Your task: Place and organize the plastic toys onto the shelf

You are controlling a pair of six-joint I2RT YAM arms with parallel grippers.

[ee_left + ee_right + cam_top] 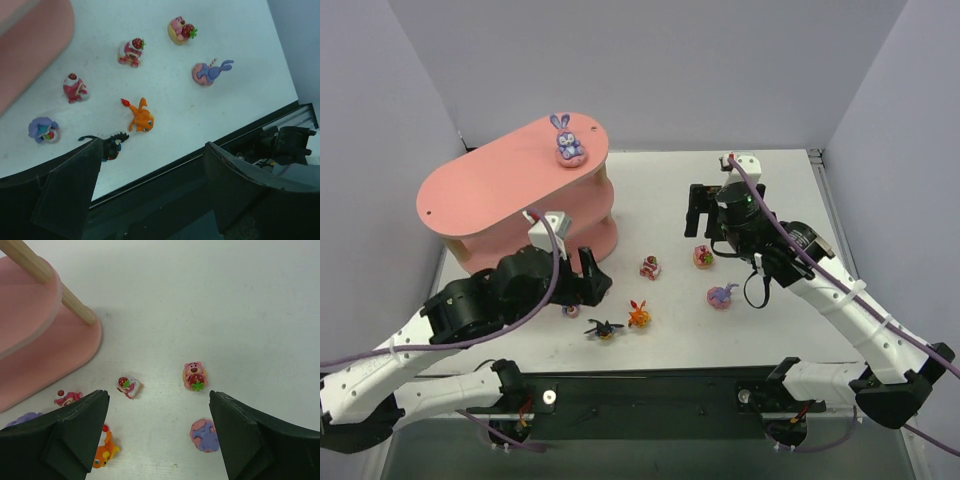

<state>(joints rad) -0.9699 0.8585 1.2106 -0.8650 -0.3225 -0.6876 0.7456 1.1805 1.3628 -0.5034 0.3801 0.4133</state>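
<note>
The salmon-pink shelf (490, 190) stands at the back left, with one blue-purple bunny (568, 140) on its top board. The other toys lie on the table: a pink bear (702, 257), a pink-red one (650, 267), a purple bunny (722, 296), an orange one (639, 316), a black-yellow spiky one (604, 329) and a small purple one (571, 311). My left gripper (595, 285) is open and empty, raised beside the shelf's near end. My right gripper (703, 222) is open and empty, above the pink bear (194, 376). The left wrist view also shows another pink-red toy (74, 88).
The table's front edge with a black rail (650, 395) runs close in front of the orange toy (140, 116) and the spiky toy (111, 145). Grey walls close the back and both sides. The shelf's wooden post (75, 302) and lower boards (45, 355) show in the right wrist view.
</note>
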